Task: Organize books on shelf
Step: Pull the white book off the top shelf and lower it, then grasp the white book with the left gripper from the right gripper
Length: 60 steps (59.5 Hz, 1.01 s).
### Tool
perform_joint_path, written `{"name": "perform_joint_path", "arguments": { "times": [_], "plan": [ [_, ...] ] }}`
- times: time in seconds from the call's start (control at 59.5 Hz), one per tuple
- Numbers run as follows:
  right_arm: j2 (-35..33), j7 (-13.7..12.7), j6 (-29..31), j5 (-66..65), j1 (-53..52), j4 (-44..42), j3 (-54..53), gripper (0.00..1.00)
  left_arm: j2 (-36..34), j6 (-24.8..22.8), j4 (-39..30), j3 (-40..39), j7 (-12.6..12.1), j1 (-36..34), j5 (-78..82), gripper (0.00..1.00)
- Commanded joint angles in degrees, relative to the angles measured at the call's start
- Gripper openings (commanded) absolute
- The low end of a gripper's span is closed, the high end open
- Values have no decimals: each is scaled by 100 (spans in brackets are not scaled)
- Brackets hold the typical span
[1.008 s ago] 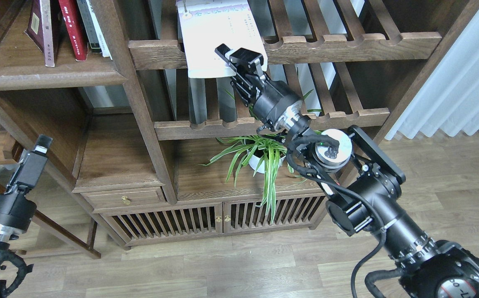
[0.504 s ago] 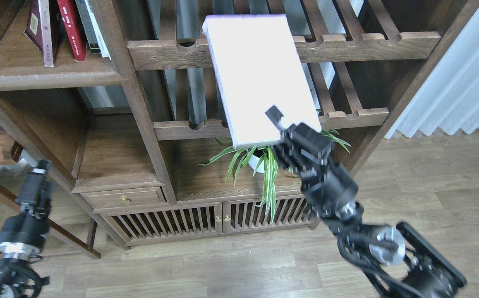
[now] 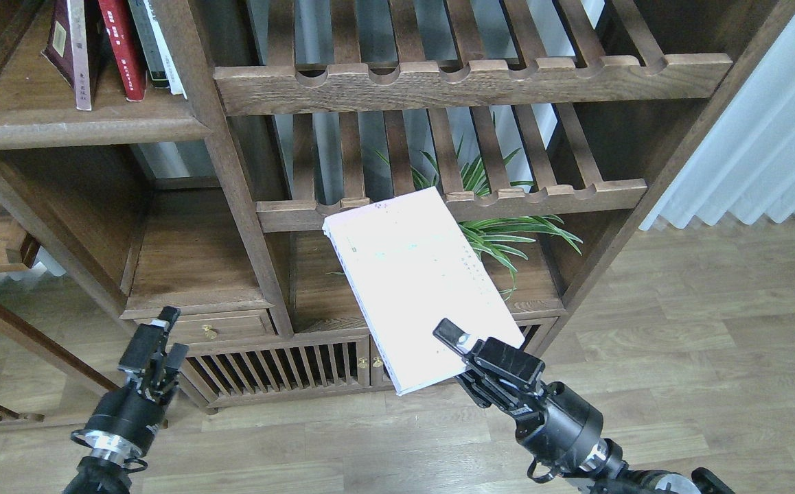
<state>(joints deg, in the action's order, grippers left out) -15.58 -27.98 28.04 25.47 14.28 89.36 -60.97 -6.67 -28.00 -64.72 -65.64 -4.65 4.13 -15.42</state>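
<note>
The right claw [image 3: 471, 359] clenches the pale lavender-white book's [image 3: 419, 283] lower corner, well below the shelf [image 3: 82, 127], where the maroon book [image 3: 68, 44] and red book [image 3: 121, 48] already stand. One book remains. The left claw [image 3: 154, 346] hangs empty; its spread is unclear.

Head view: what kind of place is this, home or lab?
Probably a home-style living room or study, perhaps a mock-up. A dark wooden shelving unit holds upright books and a potted spider plant; there is wood-plank flooring and a pale pleated curtain at right.
</note>
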Motion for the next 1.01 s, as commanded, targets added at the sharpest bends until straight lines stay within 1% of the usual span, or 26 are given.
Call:
{"name": "perform_joint_path", "arguments": {
  "times": [0.0, 0.101, 0.202, 0.302, 0.504, 0.638, 0.722, 0.823, 0.924, 0.974, 0.991],
  "plan": [
    [222, -2, -4, -42, -101, -331, 270, 5, -71, 0, -260, 376, 26, -35, -471, 100],
    [424, -2, -4, -51, -364, -717, 384, 5, -326, 0, -708, 648, 105, -26, -761, 100],
    [477, -2, -4, -24, -803, -1218, 463, 5, -475, 0, -1051, 859, 438, -35, -823, 100],
    [582, -2, -4, -24, -988, -1447, 559, 5, -476, 0, -1165, 868, 605, -114, -823, 100],
    [1004, -2, -4, -112, -1191, -1851, 815, 5, -405, 0, -1271, 895, 623, -281, -823, 100],
    [1408, -2, -4, -305, -1270, -2150, 823, 5, -335, 0, -1271, 1123, 623, -369, -823, 100],
    [1558, -2, -4, -480, -1270, -2177, 859, 5, -239, 0, -1271, 1350, 606, -395, -779, 98],
    [1558, -2, -4, -543, -1252, -2177, 867, 5, -194, 0, -1262, 1536, 597, -386, -770, 97],
    [1558, -2, -4, -631, -1226, -2177, 973, 6, -177, 0, -1254, 1659, 606, -386, -770, 93],
    [1558, -2, -4, -657, -1217, -2177, 1034, 5, -177, 0, -1245, 1686, 623, -395, -770, 88],
    [1558, -2, -4, -675, -1209, -2177, 1052, 5, -168, 0, -1227, 1694, 623, -395, -779, 85]
  ]
}}
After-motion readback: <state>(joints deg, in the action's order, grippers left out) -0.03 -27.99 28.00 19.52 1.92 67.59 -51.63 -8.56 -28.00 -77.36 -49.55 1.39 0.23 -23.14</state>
